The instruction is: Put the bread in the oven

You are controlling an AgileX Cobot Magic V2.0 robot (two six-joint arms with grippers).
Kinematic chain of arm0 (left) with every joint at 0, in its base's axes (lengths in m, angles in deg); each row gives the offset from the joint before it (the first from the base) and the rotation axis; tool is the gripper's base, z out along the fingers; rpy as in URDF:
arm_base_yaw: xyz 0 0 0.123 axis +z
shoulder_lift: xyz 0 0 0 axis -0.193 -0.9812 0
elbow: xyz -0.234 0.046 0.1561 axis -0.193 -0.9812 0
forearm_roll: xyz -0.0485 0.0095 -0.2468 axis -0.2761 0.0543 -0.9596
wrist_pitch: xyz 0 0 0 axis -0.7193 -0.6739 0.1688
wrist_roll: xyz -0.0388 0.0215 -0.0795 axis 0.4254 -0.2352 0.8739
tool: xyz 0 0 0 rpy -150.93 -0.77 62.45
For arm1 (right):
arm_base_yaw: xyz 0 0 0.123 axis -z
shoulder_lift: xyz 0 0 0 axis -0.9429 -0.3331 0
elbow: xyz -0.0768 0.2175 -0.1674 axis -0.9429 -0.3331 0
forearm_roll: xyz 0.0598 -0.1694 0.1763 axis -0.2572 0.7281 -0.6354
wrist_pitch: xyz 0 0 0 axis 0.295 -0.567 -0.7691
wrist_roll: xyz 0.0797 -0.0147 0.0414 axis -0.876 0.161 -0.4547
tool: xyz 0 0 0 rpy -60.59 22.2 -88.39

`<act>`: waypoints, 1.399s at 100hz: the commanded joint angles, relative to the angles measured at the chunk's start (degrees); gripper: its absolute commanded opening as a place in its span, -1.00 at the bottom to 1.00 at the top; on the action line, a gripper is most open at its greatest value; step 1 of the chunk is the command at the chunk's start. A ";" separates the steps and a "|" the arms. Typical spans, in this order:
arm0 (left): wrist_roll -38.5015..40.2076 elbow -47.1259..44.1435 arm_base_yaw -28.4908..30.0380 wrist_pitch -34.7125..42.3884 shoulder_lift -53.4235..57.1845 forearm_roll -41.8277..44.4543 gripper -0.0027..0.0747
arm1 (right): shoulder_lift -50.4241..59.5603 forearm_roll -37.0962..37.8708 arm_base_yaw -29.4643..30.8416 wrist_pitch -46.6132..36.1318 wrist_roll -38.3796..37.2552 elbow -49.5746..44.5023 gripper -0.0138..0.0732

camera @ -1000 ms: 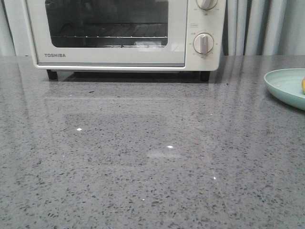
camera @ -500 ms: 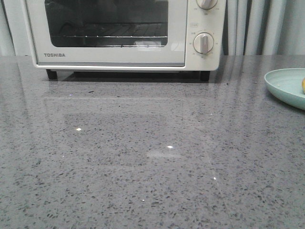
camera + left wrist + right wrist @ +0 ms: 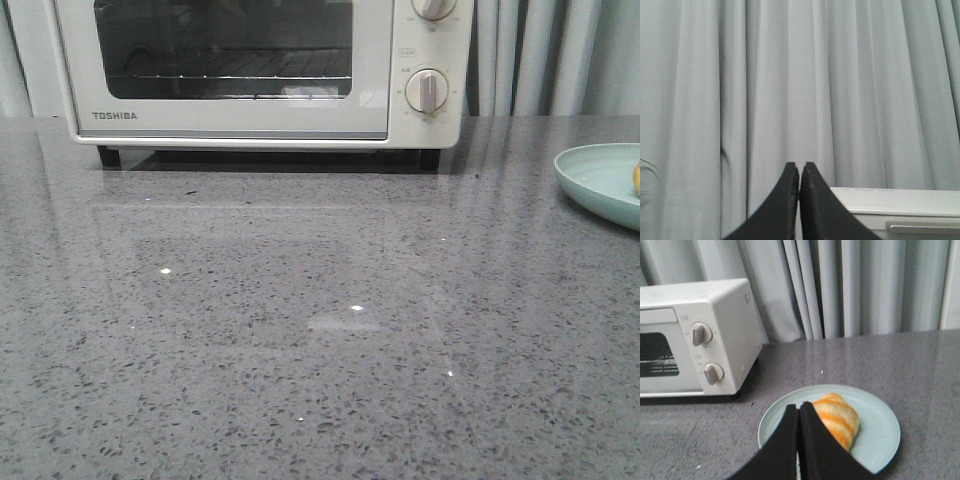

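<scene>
The cream-white TOSHIBA oven (image 3: 250, 70) stands at the back of the table with its glass door closed and two knobs on its right side; it also shows as the oven (image 3: 695, 335) and, by its top corner, the oven (image 3: 900, 205). The bread (image 3: 837, 420), golden with pale stripes, lies on a pale green plate (image 3: 880, 430); only a yellow sliver of the bread (image 3: 636, 178) shows at the right edge of the front view. My right gripper (image 3: 799, 407) is shut and empty, above the plate beside the bread. My left gripper (image 3: 799, 166) is shut, empty, facing the curtain.
Grey speckled stone tabletop (image 3: 320, 330) spreads in front of the oven. The plate (image 3: 600, 180) sits at the table's far right. Pale grey curtains (image 3: 540, 50) hang behind the table.
</scene>
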 commanded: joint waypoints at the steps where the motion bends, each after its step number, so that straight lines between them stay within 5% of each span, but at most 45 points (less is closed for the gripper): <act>1: 1.89 4.41 0.07 1.35 -4.27 -0.67 -0.99 | -4.27 -2.39 0.28 2.09 -0.25 4.74 -0.86; 31: 3.81 12.21 -2.59 0.79 -16.81 -1.96 -0.99 | -15.29 -3.90 0.28 10.10 -0.25 14.53 -0.86; 83: 3.74 28.93 -22.26 2.51 -46.43 -1.84 -0.99 | -27.85 -3.90 0.28 18.06 -0.25 24.36 -0.86; 140: 3.74 43.15 -23.42 -0.10 -68.73 -4.70 -0.99 | -28.46 -3.90 0.18 17.98 -0.25 24.58 -0.86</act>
